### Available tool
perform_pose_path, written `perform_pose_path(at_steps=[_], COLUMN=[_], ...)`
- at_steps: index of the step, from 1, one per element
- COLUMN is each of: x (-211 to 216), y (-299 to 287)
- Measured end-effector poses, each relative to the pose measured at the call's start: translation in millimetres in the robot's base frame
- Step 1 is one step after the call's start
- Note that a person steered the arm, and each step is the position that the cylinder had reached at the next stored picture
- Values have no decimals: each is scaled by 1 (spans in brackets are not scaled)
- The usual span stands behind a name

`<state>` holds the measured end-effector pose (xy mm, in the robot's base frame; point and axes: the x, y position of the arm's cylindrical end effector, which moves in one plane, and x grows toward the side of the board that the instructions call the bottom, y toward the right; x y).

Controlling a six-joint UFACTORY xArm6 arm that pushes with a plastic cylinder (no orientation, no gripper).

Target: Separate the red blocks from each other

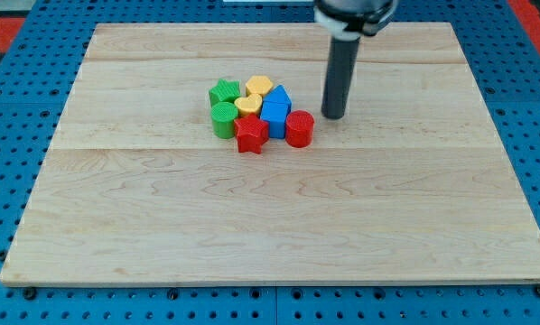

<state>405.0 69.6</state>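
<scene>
A red star block (251, 134) and a red cylinder block (299, 128) sit at the bottom edge of a tight cluster near the board's middle, a small gap apart with a blue block (275, 113) between and just above them. My tip (333, 116) rests on the board just to the right of and slightly above the red cylinder, close but apart from it. The dark rod rises from it to the view's top.
The cluster also holds a green star block (223, 92), a green cylinder block (223, 119), a yellow hexagon-like block (258, 87) and a yellow heart-like block (248, 106). The wooden board (270, 226) lies on a blue pegboard (8, 181).
</scene>
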Motion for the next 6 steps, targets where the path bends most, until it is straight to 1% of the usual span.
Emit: perform_pose_path(at_steps=[2,3,4,6], x=[79,81,46,19], y=[-29,-69,-71,-60])
